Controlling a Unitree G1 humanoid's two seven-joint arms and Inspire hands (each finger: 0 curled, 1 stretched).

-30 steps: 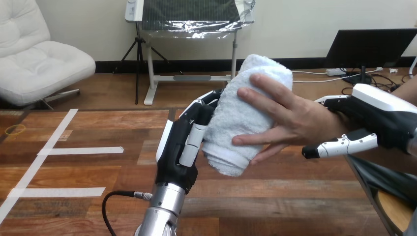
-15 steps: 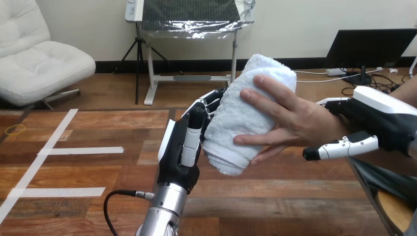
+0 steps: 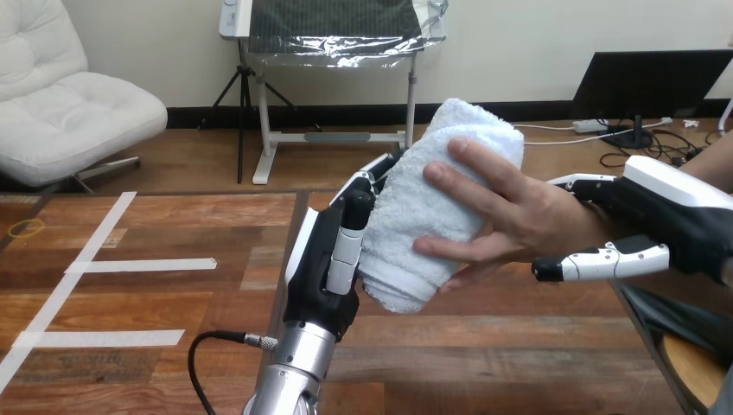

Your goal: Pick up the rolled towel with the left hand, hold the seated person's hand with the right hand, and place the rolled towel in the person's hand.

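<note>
A white rolled towel [image 3: 423, 225] stands tilted in the air above the middle of the wooden table [image 3: 484, 346]. My left hand [image 3: 320, 277] is at its left side: the fingers curl round the far side, and the thumb [image 3: 347, 242] points straight up along the near left edge. The person's hand [image 3: 527, 216] comes in from the right and lies on the towel's near side, fingers spread across it and thumb under its lower end. My right hand [image 3: 674, 207] is round the person's wrist, fingers over the top and thumb [image 3: 596, 259] beneath it.
White tape strips [image 3: 143, 264] lie on the table's left part, with a small yellow ring [image 3: 26, 227] at the far left. A dark object [image 3: 683, 324] sits at the table's lower right corner.
My left thumb has lifted off the towel's near side and straightened upward. The towel, the person's hand and both my arms have drifted slightly to the right.
</note>
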